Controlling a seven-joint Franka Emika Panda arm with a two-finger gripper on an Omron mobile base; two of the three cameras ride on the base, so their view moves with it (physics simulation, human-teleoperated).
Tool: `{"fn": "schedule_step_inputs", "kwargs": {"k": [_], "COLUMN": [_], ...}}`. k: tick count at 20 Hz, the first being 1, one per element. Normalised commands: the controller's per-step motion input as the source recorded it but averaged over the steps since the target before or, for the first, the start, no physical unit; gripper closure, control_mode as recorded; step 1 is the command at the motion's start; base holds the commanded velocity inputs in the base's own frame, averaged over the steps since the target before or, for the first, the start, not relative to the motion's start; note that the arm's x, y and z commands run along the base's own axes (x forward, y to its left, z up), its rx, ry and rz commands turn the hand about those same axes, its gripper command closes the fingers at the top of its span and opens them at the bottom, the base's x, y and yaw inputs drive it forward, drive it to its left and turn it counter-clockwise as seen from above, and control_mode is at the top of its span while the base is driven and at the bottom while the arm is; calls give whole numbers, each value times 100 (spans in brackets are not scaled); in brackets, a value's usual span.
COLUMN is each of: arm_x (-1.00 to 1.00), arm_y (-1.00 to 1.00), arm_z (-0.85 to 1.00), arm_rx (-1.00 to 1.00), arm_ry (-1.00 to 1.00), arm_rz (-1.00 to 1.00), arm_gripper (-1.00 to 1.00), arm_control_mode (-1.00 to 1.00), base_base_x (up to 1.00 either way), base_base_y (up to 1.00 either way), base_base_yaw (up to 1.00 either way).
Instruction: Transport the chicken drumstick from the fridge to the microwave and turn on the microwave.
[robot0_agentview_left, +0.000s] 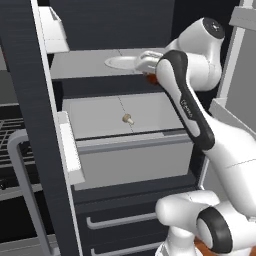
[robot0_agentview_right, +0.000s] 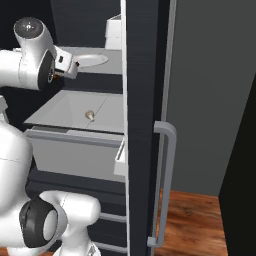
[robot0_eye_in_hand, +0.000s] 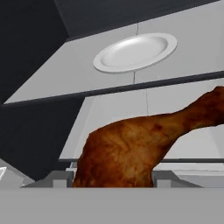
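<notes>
My gripper (robot0_eye_in_hand: 113, 181) is shut on the chicken drumstick (robot0_eye_in_hand: 131, 148), a glossy reddish-brown piece whose thick end sits between the fingers and whose thin end points up and to the right. From the base, the gripper (robot0_agentview_left: 145, 64) hangs at the front edge of the fridge's (robot0_agentview_left: 30, 100) upper shelf (robot0_agentview_left: 82, 65), just in front of a white plate (robot0_agentview_left: 121, 61). A sliver of the meat (robot0_agentview_left: 150, 76) shows under the hand. The microwave is out of view.
Below the shelf, a pale grey drawer (robot0_agentview_left: 130, 152) stands pulled out with a tiny beige mushroom (robot0_agentview_left: 128, 119) on the lower shelf above it. The open fridge door (robot0_agentview_right: 142, 125) and its handle (robot0_agentview_right: 167, 185) stand at the right. A dark stove grate (robot0_agentview_left: 10, 145) lies at the left.
</notes>
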Motion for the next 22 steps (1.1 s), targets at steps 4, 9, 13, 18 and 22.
{"fn": "schedule_step_inputs", "kwargs": {"k": [4, 9, 13, 18, 22], "arm_x": [-55, -57, -54, -49, -48], "arm_y": [-4, -11, -10, -9, -8], "arm_z": [0, 0, 0, 0, 0], "arm_rx": [0, 0, 0, -1, -3], "arm_ry": [0, 0, 0, 0, 0], "arm_rz": [4, 2, 1, 0, 0], "arm_gripper": [100, 100, 100, 100, 100], "arm_control_mode": [-100, -100, -100, -100, -100], "base_base_x": [0, 0, 0, 0, 0], "base_base_y": [0, 0, 0, 0, 0], "base_base_yaw": [0, 0, 0, 0, 0]}}
